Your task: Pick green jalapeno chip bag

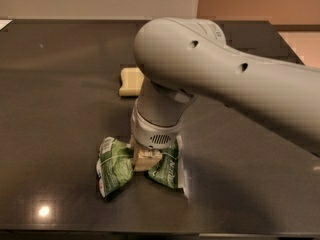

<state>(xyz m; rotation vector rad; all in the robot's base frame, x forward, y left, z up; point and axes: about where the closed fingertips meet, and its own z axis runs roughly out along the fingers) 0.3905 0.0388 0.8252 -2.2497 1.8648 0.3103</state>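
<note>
The green jalapeno chip bag (pixel 115 165) lies at the front middle of the dark table (pixel 55 99). It is crumpled in the middle, and its left and right halves fold upward. My gripper (pixel 146 159) points straight down into that crease and is shut on the bag's middle. One pale fingertip (pixel 145 160) shows between the two green halves. The bag's white right edge stands up. The thick grey arm (pixel 215 79) comes in from the right and hides the bag's far part.
A pale yellow sponge block (pixel 130 80) lies on the table just behind the arm's wrist. The table's front edge runs close below the bag. A bright light reflection shows at the front left.
</note>
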